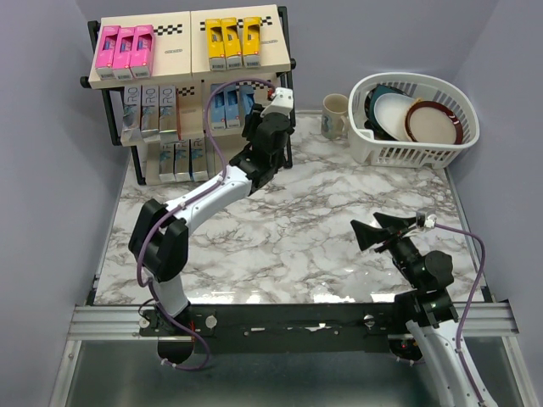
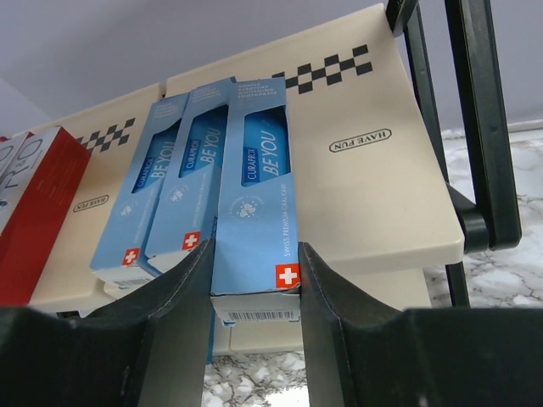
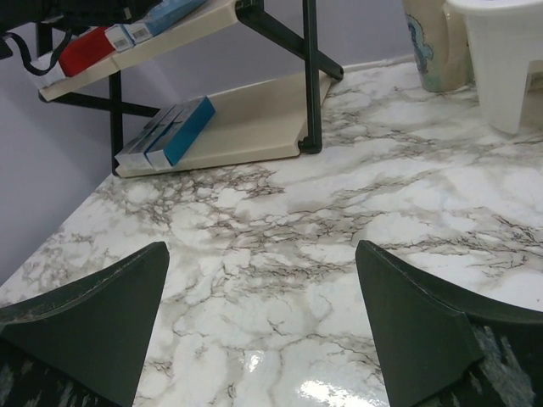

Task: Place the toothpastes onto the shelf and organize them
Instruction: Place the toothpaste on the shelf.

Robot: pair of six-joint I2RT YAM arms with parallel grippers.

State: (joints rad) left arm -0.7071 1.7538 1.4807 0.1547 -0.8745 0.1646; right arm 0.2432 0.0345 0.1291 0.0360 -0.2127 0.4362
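The shelf (image 1: 191,52) stands at the back left. Three pink toothpastes (image 1: 125,47) and three yellow ones (image 1: 234,40) lie on its top board. The middle tier carries silver cartons (image 1: 148,108) and light blue ones (image 1: 225,108); metallic blue ones (image 1: 180,157) lie on the bottom tier. My left gripper (image 1: 257,127) is at the middle tier, shut on a light blue toothpaste (image 2: 254,186) whose far part rests on the board (image 2: 365,195) beside two like cartons (image 2: 170,170). My right gripper (image 1: 386,231) hangs open over the marble, its jaws holding nothing (image 3: 259,288).
A white dish basket (image 1: 399,154) with plates and bowls stands at the back right, a beige mug (image 1: 335,114) just left of it. A red carton (image 2: 38,212) lies left of the blue ones. The shelf's black frame post (image 2: 475,119) rises right of the held carton.
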